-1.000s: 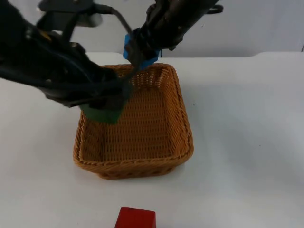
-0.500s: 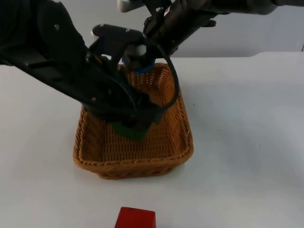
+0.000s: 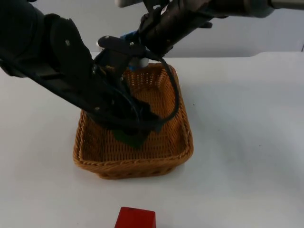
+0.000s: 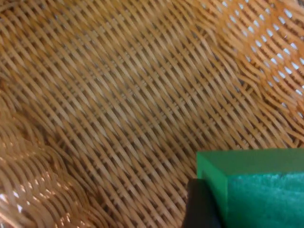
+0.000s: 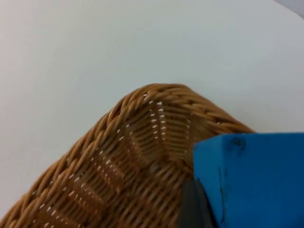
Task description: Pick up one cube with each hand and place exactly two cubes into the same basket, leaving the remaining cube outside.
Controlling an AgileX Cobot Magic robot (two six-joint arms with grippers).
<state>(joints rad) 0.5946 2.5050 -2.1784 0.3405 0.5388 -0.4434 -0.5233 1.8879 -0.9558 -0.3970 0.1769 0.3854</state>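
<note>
Green cube (image 4: 256, 187) between left fingers (image 4: 202, 206)

You have a white table top (image 3: 247, 142) running across the whole width of the top view, its surface plain, matte and evenly lit, and in the right wrist view the same white surface (image 5: 95, 47) shows as a smooth, unmarked sheet. At its far edge the table meets a grey partition wall (image 3: 266, 33), which stands upright along the back and is a shade darker than the table. Look right of centre and you will find a tiny dark speck (image 3: 193, 105) on the white surface.
</note>
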